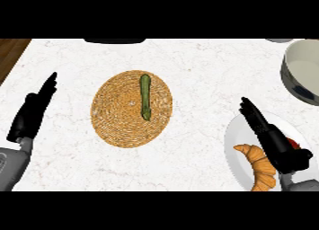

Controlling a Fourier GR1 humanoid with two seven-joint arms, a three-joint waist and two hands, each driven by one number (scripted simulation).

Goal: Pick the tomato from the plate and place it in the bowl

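A white plate lies at the lower right of the counter. On it a red tomato shows only as a sliver behind my right hand, which hovers over the plate with straight fingers pointing up and left. A croissant lies on the plate's near side. The bowl, white inside with a dark patterned wall, stands at the upper right and is cut by the frame edge. My left hand rests open at the left, fingers up.
A woven round placemat sits mid-counter with a green zucchini on it. A wooden floor shows beyond the counter's left edge at the upper left. A dark object peeks in at the top edge.
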